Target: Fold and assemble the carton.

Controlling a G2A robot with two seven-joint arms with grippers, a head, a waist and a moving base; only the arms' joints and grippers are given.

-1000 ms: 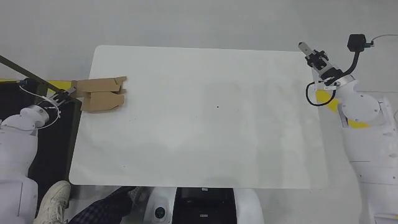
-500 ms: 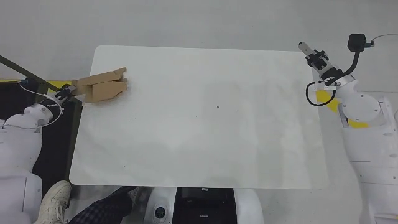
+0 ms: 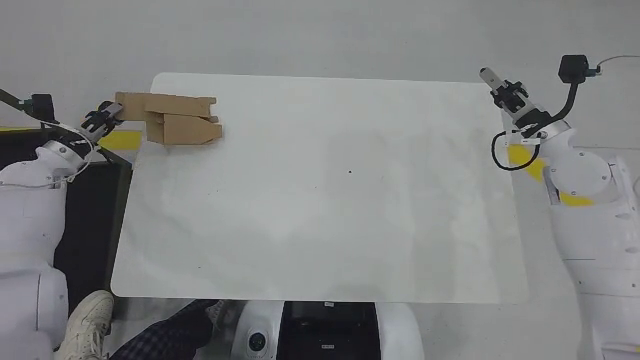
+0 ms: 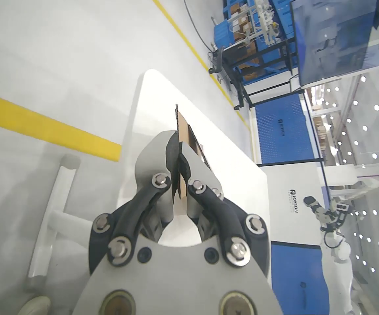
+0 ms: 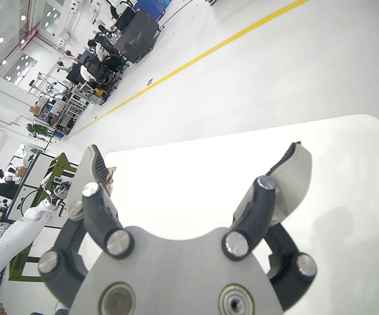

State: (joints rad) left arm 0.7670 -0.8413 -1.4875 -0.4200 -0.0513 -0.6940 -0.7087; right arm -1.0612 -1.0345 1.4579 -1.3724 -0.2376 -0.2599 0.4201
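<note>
A flat brown carton is held up over the far left corner of the white table, partly past its edge. My left gripper is shut on the carton's outer end. In the left wrist view the cardboard stands edge-on, pinched between the black pads of my left gripper. My right gripper hovers open just past the table's far right corner. The right wrist view shows my right gripper with its fingers spread wide and nothing between them, and the carton far across the table.
A dark green frame and a black mat sit beside the table's left side. A person's shoe and leg show at the near left corner. Yellow floor tape runs under the left edge.
My left gripper has swung the carton toward the far left corner and lifted it higher, turned so it now points along the far edge. The right arm has not moved.
</note>
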